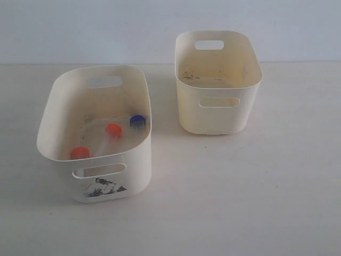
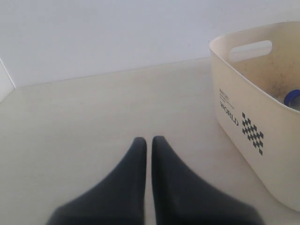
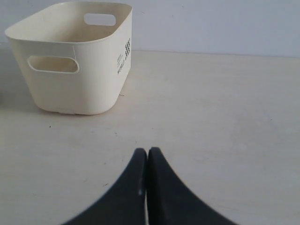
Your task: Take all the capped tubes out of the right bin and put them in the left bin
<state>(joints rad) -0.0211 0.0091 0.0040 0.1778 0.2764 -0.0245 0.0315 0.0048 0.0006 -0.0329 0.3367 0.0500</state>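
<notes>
Three capped tubes lie in the larger left bin [image 1: 53, 101]: one with an orange-red cap [image 1: 80, 153] at the front, one with an orange-red cap [image 1: 113, 129] in the middle, one with a blue cap [image 1: 137, 121] behind. The bin bears a torn black mark [image 1: 104, 188] under its front slot. The smaller right bin [image 1: 218, 114] shows no tubes inside. The left wrist view shows the left bin [image 2: 253, 117] with a blue cap [image 2: 292, 97] inside. My left gripper [image 2: 149, 139] is shut and holds nothing. My right gripper [image 3: 147, 151] is shut over bare table, facing the right bin [image 3: 75, 79].
The bins stand on a pale table [image 1: 240, 186] against a white wall [image 1: 80, 26]. Neither arm appears in the exterior view. Printed lettering and a checker pattern [image 2: 252, 133] mark the left bin's side.
</notes>
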